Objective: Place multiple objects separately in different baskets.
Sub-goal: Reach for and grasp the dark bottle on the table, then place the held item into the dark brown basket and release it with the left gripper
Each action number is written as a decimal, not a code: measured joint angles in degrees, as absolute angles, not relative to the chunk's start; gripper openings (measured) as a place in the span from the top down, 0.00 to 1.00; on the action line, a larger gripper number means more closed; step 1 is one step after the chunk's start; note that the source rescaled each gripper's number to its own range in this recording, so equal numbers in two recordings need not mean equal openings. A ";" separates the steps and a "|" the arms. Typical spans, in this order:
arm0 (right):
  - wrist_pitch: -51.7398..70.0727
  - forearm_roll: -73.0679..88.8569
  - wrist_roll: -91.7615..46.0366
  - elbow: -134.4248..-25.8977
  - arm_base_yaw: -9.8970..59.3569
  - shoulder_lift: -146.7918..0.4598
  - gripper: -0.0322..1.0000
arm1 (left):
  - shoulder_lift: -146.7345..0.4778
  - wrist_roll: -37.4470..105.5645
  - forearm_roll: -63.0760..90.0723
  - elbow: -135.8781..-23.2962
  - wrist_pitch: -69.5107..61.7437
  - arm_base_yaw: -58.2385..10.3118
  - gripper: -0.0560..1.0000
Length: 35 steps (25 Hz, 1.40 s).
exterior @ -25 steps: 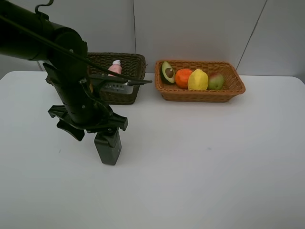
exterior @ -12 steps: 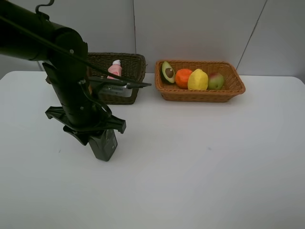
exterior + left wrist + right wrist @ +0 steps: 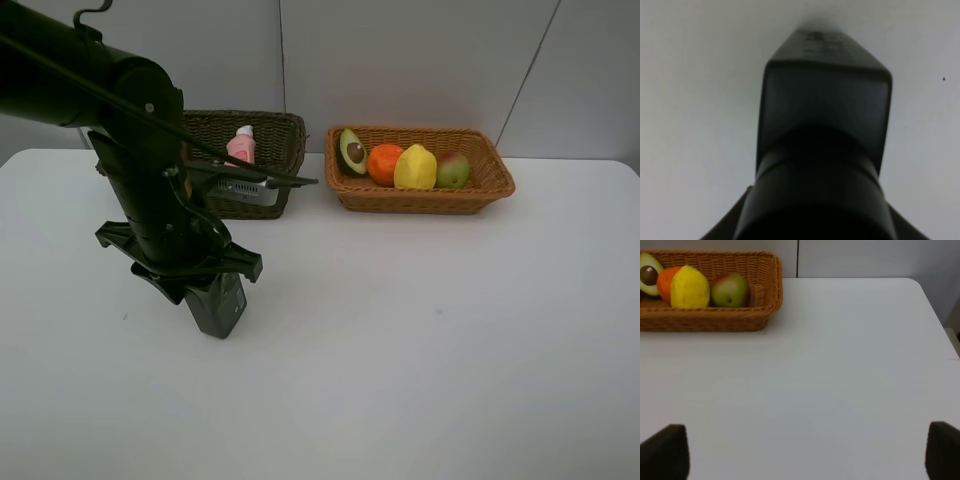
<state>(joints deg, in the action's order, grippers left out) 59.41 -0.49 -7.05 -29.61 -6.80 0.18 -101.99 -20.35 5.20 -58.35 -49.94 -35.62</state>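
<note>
My left gripper (image 3: 205,278) is shut on the dark green pump bottle (image 3: 220,305), which leans on the white table in front of the dark wicker basket (image 3: 285,125). The left wrist view is filled by the bottle (image 3: 825,100) seen from above. A small pink bottle (image 3: 241,146) stands in the dark basket. The light tan basket (image 3: 420,200) holds the halved avocado (image 3: 352,152), orange (image 3: 384,163), lemon (image 3: 415,167) and mango (image 3: 453,170). My right gripper (image 3: 802,455) is open over bare table, with the tan basket (image 3: 700,322) and its fruit ahead of it.
The left arm (image 3: 130,130) is bulky and hides part of the dark basket. White table (image 3: 450,330) stretches across the middle and right. A wall stands right behind both baskets.
The left gripper's fingers came together on the pump bottle. The bottle shifted slightly left and leans more than before. The right arm has not moved.
</note>
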 joint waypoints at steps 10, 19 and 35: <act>59.41 -0.49 -7.05 -29.61 -6.80 0.18 0.00 | -101.99 -19.64 5.20 -58.35 -50.73 -35.62 0.49; 59.41 -0.49 -7.05 -29.61 -6.80 0.18 0.00 | -101.99 -17.37 5.09 -63.81 -58.05 -35.62 0.49; 59.41 -0.49 -7.05 -29.61 -6.80 0.18 0.00 | -102.04 -14.76 0.84 -80.75 -69.39 -35.62 0.49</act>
